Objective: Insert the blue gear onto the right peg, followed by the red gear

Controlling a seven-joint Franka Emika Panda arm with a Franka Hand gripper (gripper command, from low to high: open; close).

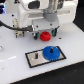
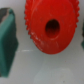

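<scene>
Red gear (image 2: 48, 27) lies flat on the white counter (image 1: 15, 60) directly beneath the open claw (image 1: 48, 34), centred between its fingers, while the blue gear (image 1: 51, 52) already sits on the plate.

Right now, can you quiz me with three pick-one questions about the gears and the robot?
1. Where is the flat bright-blue toothed plastic gear?
A. on the grey black-framed plate
B. in the jaws
C. off the white table

2. How many red gears show?
A. none
B. one
C. three

3. What is the small red round plastic gear doing?
A. stacked on the blue gear
B. lying on the table below the gripper
C. standing on edge

Answers: 1 A, it sits on the plate's right side in the exterior view. 2 B, only one appears. 3 B, it lies flat, hole up.
</scene>
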